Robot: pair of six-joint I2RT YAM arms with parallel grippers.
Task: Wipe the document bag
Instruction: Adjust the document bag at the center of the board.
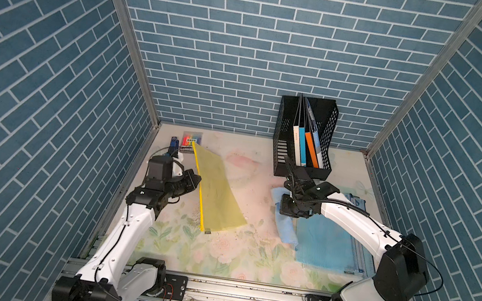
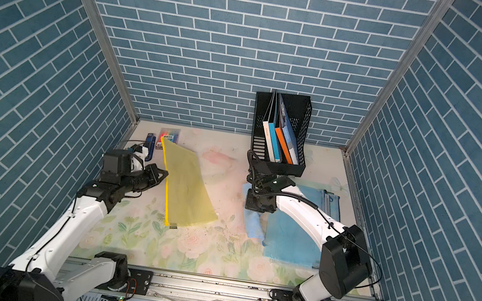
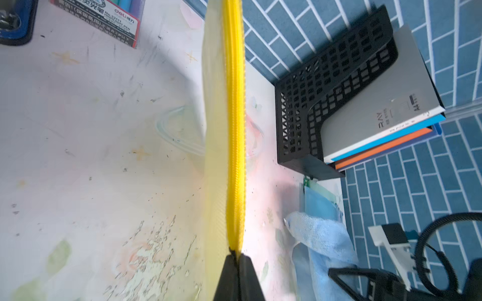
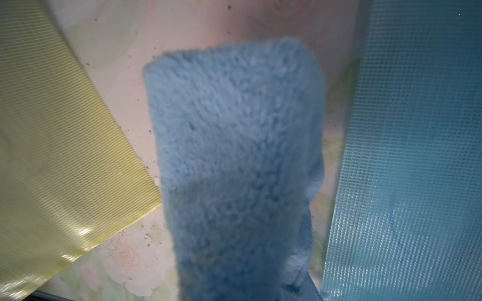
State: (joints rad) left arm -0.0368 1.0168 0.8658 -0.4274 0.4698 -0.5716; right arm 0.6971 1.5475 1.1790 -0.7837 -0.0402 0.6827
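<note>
A yellow mesh document bag with a bright yellow zipper is held up at a tilt over the left half of the table. My left gripper is shut on its zipper edge. A fluffy light-blue cloth hangs from my right gripper, which is shut on it; the cloth hides the jaws in the right wrist view. The cloth dangles to the right of the yellow bag's free corner, apart from it. A blue mesh document bag lies flat under the right arm.
A black perforated file rack with books stands at the back right. A highlighter pack and a blue stapler lie at the back left corner. The floral table cover carries scattered dark specks. Brick-pattern walls enclose three sides.
</note>
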